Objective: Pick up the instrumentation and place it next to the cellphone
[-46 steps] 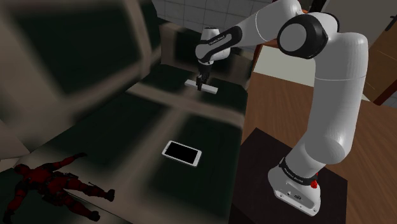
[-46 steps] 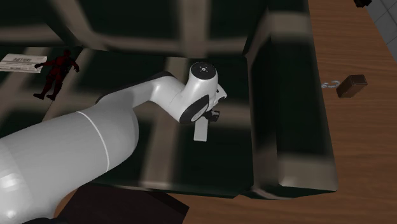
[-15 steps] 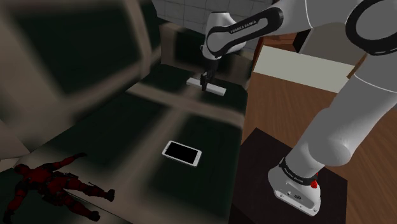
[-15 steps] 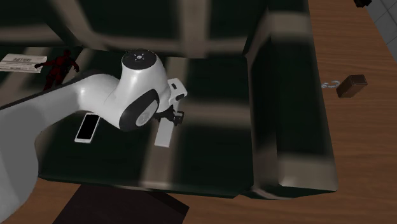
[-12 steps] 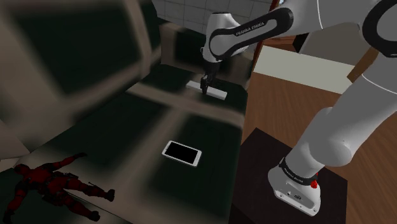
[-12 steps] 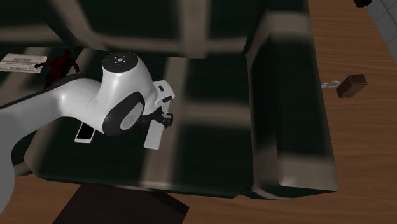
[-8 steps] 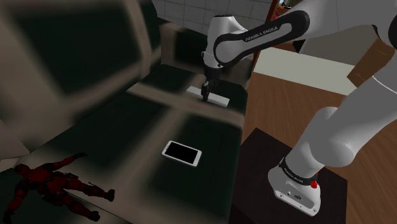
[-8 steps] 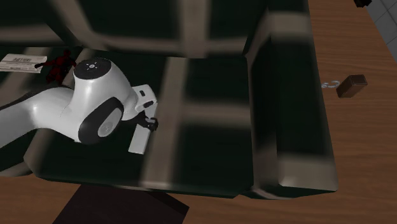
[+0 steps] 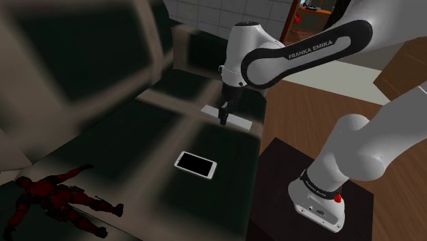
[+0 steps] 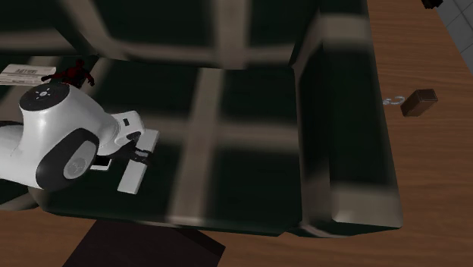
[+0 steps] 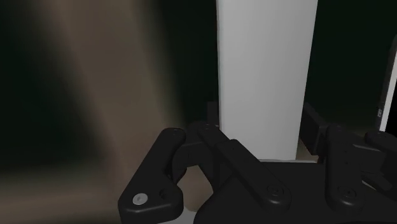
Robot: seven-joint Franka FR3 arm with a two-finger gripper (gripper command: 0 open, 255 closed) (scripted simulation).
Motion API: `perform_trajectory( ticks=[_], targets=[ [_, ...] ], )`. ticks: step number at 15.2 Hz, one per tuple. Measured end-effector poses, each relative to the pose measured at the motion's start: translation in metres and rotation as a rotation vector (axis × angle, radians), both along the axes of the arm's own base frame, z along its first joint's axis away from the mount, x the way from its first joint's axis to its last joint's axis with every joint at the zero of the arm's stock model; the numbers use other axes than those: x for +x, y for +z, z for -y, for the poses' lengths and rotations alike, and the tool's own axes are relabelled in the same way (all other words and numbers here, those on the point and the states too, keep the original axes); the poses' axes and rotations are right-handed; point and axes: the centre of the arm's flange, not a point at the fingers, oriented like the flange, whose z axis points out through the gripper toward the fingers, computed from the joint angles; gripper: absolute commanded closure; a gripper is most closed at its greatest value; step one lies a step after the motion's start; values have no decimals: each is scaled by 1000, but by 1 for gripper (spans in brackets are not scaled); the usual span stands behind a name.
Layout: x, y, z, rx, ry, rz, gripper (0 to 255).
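Observation:
The instrumentation is a flat white bar (image 9: 237, 122). My gripper (image 9: 223, 115) is shut on it and holds it a little above the dark checked cushion (image 9: 137, 130). In the wrist view the black fingers (image 11: 210, 130) clasp the bar (image 11: 267, 70) from both sides. The cellphone (image 9: 196, 164), white with a black screen, lies flat on the cushion, below the bar in the shoulder view. Seen from the second exterior view, the bar (image 10: 134, 173) hangs just right of the phone, which the arm mostly covers.
A red and black figure (image 9: 58, 195) lies at the cushion's far end, with a printed paper (image 10: 23, 73) beside it. A raised armrest (image 10: 345, 129) bounds the second exterior view's right. A brown box (image 10: 418, 102) sits on the wooden floor (image 9: 301, 116).
The arm has carried the white bar across the cushion toward the cellphone, leftward in the second exterior view and downward in the shoulder view. The grip has held throughout.

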Motion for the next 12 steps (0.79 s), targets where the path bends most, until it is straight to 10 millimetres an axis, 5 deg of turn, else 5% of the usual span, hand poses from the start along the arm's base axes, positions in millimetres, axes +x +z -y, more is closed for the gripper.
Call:
perform_trajectory(
  ticks=[12],
  targets=[
    [-110, 2, -116, -1, 0, 0, 255]
  ],
)
